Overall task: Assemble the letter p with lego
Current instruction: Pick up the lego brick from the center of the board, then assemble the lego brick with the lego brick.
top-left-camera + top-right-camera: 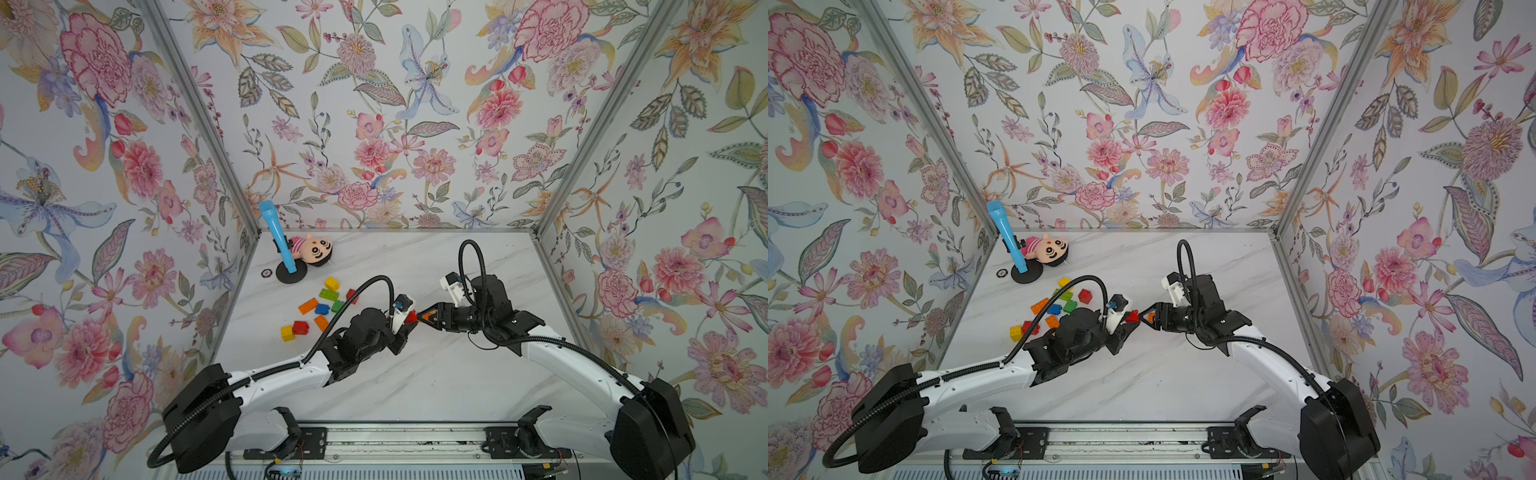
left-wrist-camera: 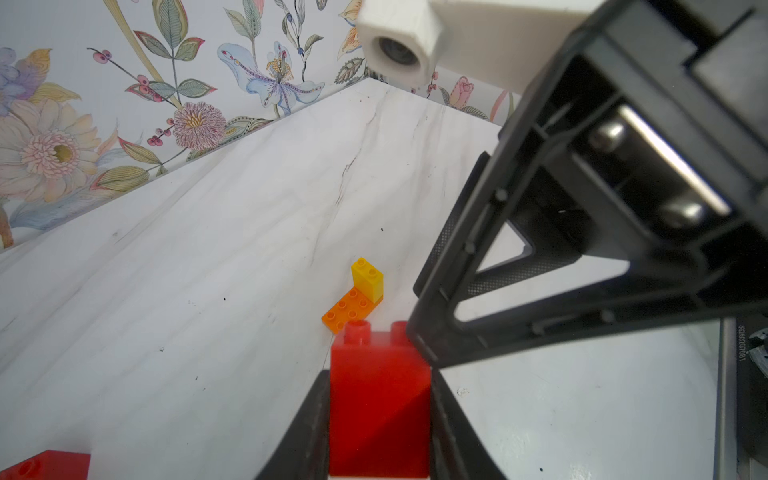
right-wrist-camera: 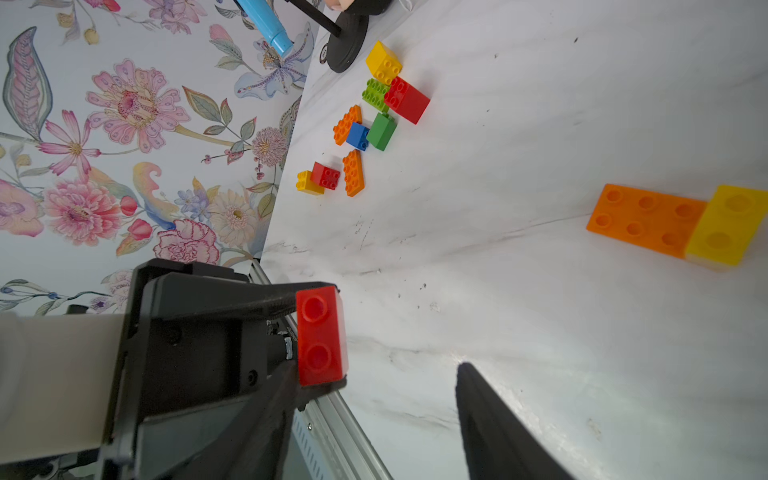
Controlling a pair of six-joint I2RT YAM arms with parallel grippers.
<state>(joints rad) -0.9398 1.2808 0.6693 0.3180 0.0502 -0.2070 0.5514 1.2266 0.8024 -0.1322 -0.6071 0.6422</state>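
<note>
Bricks [image 1: 322, 309] crowd far corner; near table [image 1: 415, 386] lies open.

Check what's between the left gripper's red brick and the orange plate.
Nothing: the right wrist view shows only bare table between red brick and orange plate.

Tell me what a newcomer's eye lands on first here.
First, the meeting at mid-table: the left gripper clamps a red brick, and the right gripper points at it, tip to tip. Next is the bright scatter of loose bricks on the marble table, farther back on the robot's left. Last is the plush doll lying beside a blue toy microphone in the far left corner.
</note>
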